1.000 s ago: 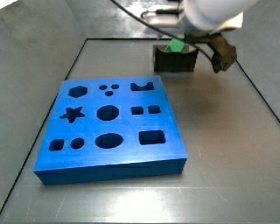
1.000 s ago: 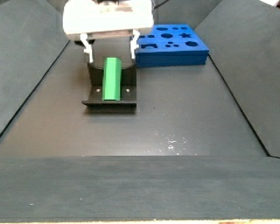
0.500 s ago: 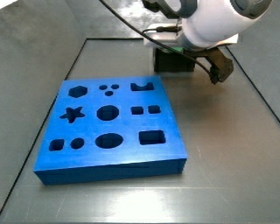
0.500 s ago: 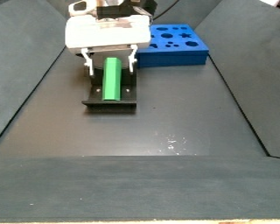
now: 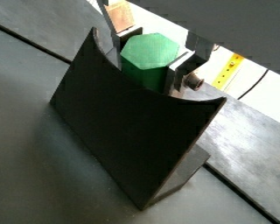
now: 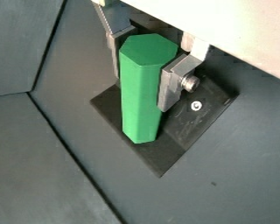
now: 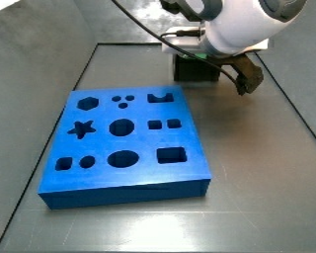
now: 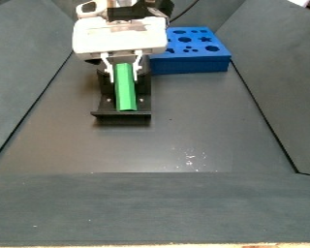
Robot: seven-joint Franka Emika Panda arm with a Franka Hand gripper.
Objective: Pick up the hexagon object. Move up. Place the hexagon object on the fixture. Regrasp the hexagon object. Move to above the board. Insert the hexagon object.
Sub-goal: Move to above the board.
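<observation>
Green hexagon object (image 8: 123, 85) lay in the fixture (image 8: 121, 107), upper left of a side view. Gripper (image 6: 149, 54) straddled its end, fingers (image 6: 175, 80) narrow, apparently touching it. Regrasp step; next: lift, carry to board (image 8: 194, 49).

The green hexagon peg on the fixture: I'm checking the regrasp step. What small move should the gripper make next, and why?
Probably close the fingers on the hexagon object. The gripper sits low over the fixture, its silver plates flanking the peg's upper end, though I cannot tell whether they already press it.
</observation>
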